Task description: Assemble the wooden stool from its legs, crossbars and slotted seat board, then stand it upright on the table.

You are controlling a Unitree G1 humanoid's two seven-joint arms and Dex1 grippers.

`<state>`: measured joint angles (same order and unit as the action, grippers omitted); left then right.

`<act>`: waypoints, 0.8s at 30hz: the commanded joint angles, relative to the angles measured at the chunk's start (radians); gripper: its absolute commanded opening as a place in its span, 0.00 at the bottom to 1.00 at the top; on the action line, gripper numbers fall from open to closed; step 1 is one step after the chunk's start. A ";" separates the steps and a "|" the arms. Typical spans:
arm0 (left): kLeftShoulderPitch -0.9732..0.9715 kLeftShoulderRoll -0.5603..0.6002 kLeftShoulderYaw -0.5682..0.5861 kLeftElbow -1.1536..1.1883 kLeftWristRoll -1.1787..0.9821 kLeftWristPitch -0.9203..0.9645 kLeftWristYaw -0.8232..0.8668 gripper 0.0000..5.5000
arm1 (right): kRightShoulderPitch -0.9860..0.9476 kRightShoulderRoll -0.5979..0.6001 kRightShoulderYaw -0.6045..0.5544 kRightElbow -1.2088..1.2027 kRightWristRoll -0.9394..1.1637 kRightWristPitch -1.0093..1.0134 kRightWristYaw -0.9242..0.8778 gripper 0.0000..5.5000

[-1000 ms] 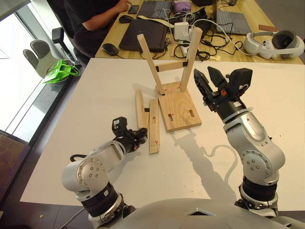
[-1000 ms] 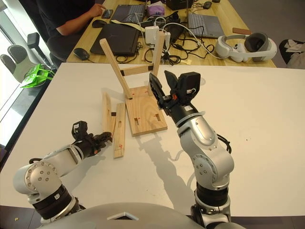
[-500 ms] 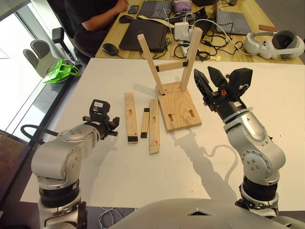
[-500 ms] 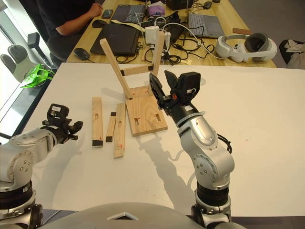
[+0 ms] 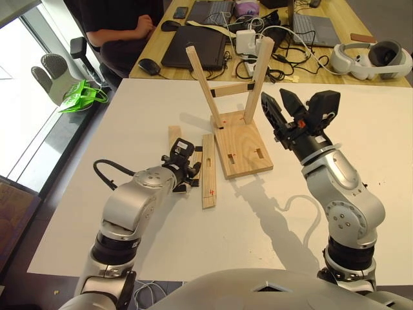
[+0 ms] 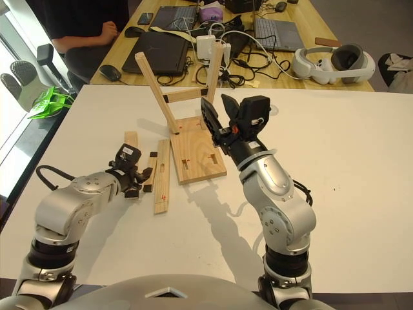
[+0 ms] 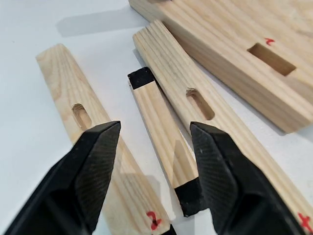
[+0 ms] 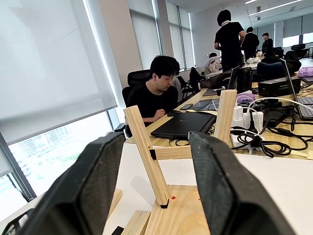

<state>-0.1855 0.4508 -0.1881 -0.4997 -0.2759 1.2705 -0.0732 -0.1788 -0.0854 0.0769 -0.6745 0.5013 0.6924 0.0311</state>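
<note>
1. Head camera: the left gripper [image 5: 187,173] is hovering over the loose parts on the white table [image 5: 129,110] again, after swinging out toward the table's left edge half a second ago. Its fingers are standing spread and carrying nothing. The right gripper [image 5: 290,113] is staying where it was, spread and empty, just beside the pale slotted wooden seat board [image 5: 242,145]. That board is lying flat, with two upright wooden legs [image 5: 205,84] and a fitted crossbar [image 5: 231,89] standing in it.
2. Left wrist: the spread fingers are straddling the short black-ended wooden crossbar [image 7: 164,142] without touching it. It is lying between two loose slotted wooden legs [image 7: 63,83]. The return probably means the gripper is lining up to pick this crossbar.
3. Right wrist: the open jaws are framing the upright legs, so the stool is looking roughly half built.
</note>
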 commanded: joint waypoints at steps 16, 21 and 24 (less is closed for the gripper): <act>-0.113 -0.107 -0.106 0.364 0.176 -0.185 -0.069 0.48 | -0.014 0.010 0.012 0.004 -0.012 -0.002 0.008 0.44; -0.121 -0.125 -0.039 0.431 0.204 -0.209 -0.044 0.48 | -0.012 0.011 0.013 0.003 -0.013 -0.006 0.007 0.44; -0.132 -0.140 -0.018 0.442 0.208 -0.215 -0.045 0.48 | -0.011 0.013 0.014 0.001 -0.015 -0.007 0.004 0.44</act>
<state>-0.3110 0.3166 -0.2163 -0.0780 -0.0779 1.0433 -0.1189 -0.1807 -0.0761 0.0932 -0.6701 0.4922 0.6895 0.0342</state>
